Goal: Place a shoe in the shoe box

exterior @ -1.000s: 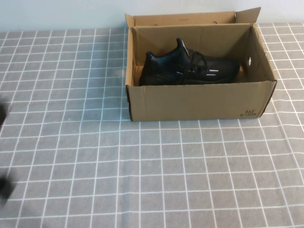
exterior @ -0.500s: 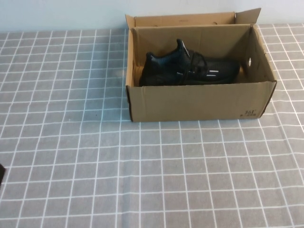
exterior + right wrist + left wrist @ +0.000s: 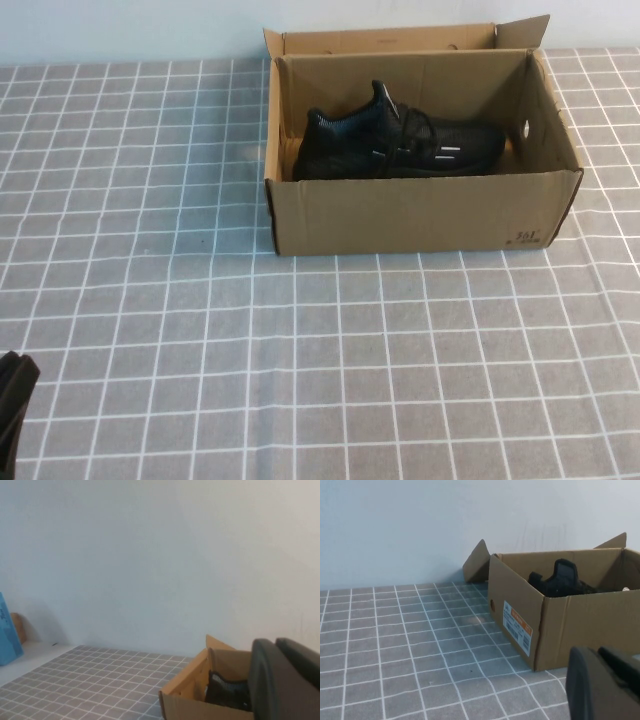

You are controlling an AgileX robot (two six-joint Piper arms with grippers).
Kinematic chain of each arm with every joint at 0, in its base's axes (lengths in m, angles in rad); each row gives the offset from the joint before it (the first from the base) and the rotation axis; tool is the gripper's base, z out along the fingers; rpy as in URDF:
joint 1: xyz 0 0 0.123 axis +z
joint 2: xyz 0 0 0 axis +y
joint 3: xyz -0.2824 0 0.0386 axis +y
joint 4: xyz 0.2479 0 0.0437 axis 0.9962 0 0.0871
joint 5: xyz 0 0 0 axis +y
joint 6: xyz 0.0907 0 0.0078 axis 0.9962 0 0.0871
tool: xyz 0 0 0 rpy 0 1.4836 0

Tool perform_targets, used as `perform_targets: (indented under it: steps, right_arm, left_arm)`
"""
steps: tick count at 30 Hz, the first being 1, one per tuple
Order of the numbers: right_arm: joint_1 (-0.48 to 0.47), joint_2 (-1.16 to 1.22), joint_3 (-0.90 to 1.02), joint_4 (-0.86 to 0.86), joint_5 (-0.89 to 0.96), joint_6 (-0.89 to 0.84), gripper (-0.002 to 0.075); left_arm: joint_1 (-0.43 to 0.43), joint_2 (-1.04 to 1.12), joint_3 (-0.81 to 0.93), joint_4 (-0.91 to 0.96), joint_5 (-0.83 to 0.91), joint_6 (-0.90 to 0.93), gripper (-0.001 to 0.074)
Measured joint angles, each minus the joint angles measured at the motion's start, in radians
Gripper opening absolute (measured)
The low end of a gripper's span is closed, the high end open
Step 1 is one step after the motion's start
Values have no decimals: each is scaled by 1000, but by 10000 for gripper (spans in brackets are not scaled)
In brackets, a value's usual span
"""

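Observation:
The black shoe (image 3: 400, 145) lies on its sole inside the open brown shoe box (image 3: 420, 215) at the back middle of the table, toe toward the right. From the left wrist view the shoe (image 3: 560, 577) pokes above the box (image 3: 580, 625) wall. My left gripper (image 3: 12, 400) sits at the near left table edge, far from the box, shut and empty (image 3: 598, 651). My right gripper (image 3: 275, 642) is outside the high view, shut on nothing. It stands back from the box (image 3: 185, 700), with the shoe (image 3: 225, 690) showing inside.
A grey checked cloth (image 3: 300, 350) covers the table. The box lid flap (image 3: 400, 40) stands up against the pale back wall. A printed label (image 3: 517, 627) is on one box end. A blue object (image 3: 7, 630) stands far off beside the table.
The left gripper has shifted along the near left edge and shows more in the corner of the high view. Shoe and box have not moved.

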Motion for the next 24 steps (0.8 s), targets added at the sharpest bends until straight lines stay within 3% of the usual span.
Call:
perform_targets:
  steps: [18, 20, 24]
  right_arm:
    - [-3, 0, 3, -7, -5, -22, -16]
    - [-35, 0, 20, -13, -12, -49, -16]
    - [-217, 0, 86, -18, -14, -65, -16]
  left_arm:
    - [0, 0, 6, -1, 0, 0, -1]
    - [0, 0, 6, -1, 0, 0, -1]
    - [0, 0, 6, -1, 0, 0, -1]
